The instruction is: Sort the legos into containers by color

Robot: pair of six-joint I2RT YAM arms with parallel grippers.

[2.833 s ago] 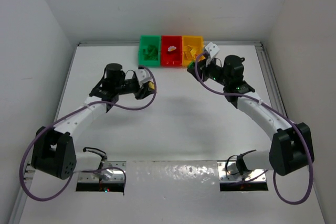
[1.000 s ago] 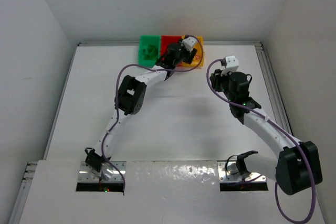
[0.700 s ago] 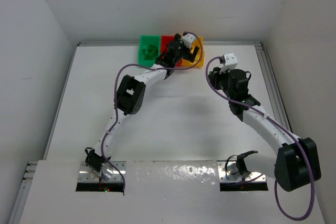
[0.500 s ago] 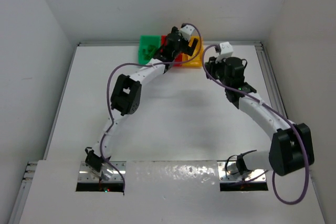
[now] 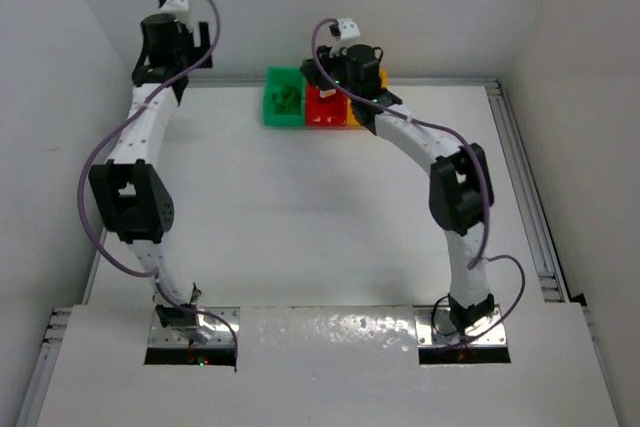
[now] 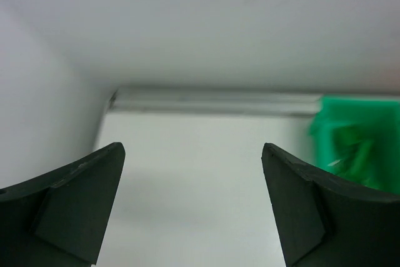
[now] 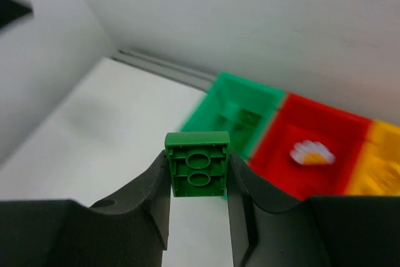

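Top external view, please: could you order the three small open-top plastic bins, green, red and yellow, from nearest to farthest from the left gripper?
From the left gripper, high at the far left:
1. Green rectangular plastic bin, left end of the row.
2. Red plastic bin, middle of the row.
3. Yellow plastic bin, right end, largely hidden under the right arm.

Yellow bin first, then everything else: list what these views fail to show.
- yellow bin: top view, mostly under the right arm; right wrist view, cut by the right edge.
- pale item in the red bin: right wrist view, blurred; kind unclear.
- green bin contents: left wrist view, blurred and cut by the edge; top view, too small.
- green lego: top view, not discernible in the right gripper.
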